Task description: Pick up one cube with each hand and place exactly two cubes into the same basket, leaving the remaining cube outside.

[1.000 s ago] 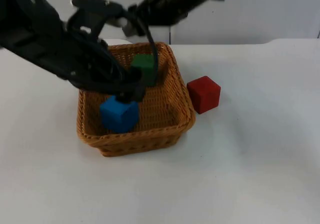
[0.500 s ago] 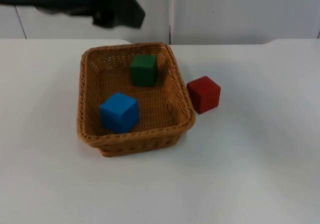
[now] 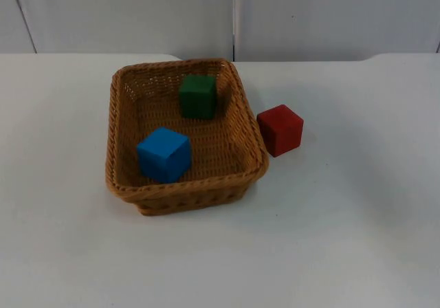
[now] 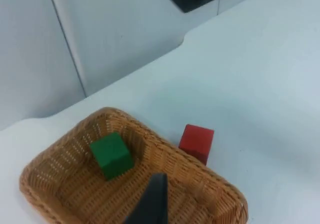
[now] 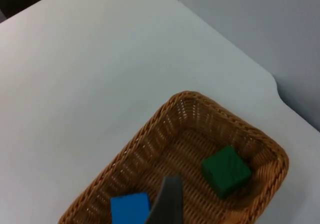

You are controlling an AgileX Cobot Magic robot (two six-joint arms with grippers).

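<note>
Here, a woven tan basket [image 3: 184,184] sits on the white surface [image 3: 344,239] with two cubes inside it: a blue cube [image 3: 163,154] lies near the front wall, and a green cube [image 3: 198,96] rests toward the rear, well apart from the blue one. A red cube [image 3: 280,129] stands outside on the surface, just beside the basket's right-hand wall; whether it touches the rim cannot be told. All three cubes look solid-coloured and matte, with sharp edges, each sitting flat. The left wrist view looks down on the basket [image 4: 210,184], the green cube [image 4: 112,155] inside it and the red cube [image 4: 196,141] just beyond its wall, with a black fingertip of the left gripper [image 4: 152,201] raised above the basket; the right wrist view takes in the basket [image 5: 150,129], the green cube [image 5: 226,170] and the blue cube [image 5: 130,208], with a fingertip of the right gripper [image 5: 167,201] likewise high over it. How the jaws of either arm stand cannot be told. Compared with a second ago, when both arms crowded over the basket, and half a second ago, when a dark blur lingered at the top view's upper left, the arms have left the top view, and the cubes sit where they were.
</note>
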